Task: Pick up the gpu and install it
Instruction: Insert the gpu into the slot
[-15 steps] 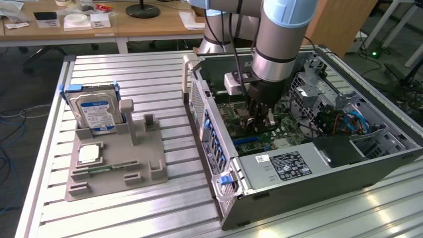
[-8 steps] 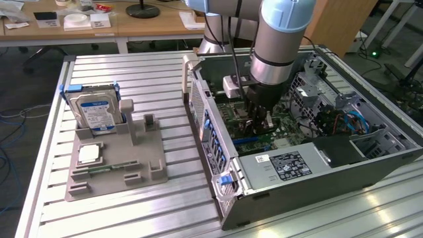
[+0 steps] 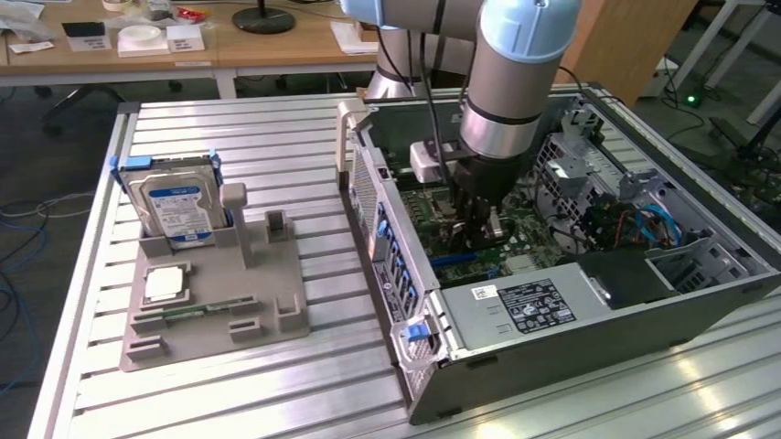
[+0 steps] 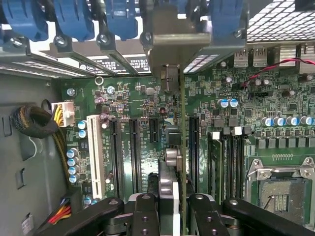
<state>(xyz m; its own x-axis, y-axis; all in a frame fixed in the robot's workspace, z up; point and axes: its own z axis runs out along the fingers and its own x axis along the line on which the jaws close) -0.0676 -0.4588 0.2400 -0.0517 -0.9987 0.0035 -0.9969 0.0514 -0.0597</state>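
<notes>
The gpu (image 4: pixel 172 157) appears edge-on in the wrist view, standing upright over the green motherboard (image 4: pixel 138 103). Its silver end bracket (image 4: pixel 172 39) lies against the rear slot openings of the case. My gripper (image 4: pixel 173 216) is shut on the card's near end, one black finger (image 4: pixel 145 211) on each side. The card's thin edge runs alongside a long black expansion slot (image 4: pixel 194 147); I cannot tell whether it sits in a slot. In the exterior view the gripper (image 3: pixel 476 233) reaches down into the open computer case (image 3: pixel 403 274), and the arm hides most of the card.
A grey fixture (image 3: pixel 214 320) at the exterior view's left holds a silver hard drive (image 3: pixel 177 206), a processor chip (image 3: pixel 165 283) and a memory stick (image 3: pixel 201 311). Inside the case are the power supply (image 3: pixel 531 306), blue slot latches (image 4: pixel 74 19), a cable bundle (image 4: pixel 37 123) and the processor socket (image 4: pixel 280 196).
</notes>
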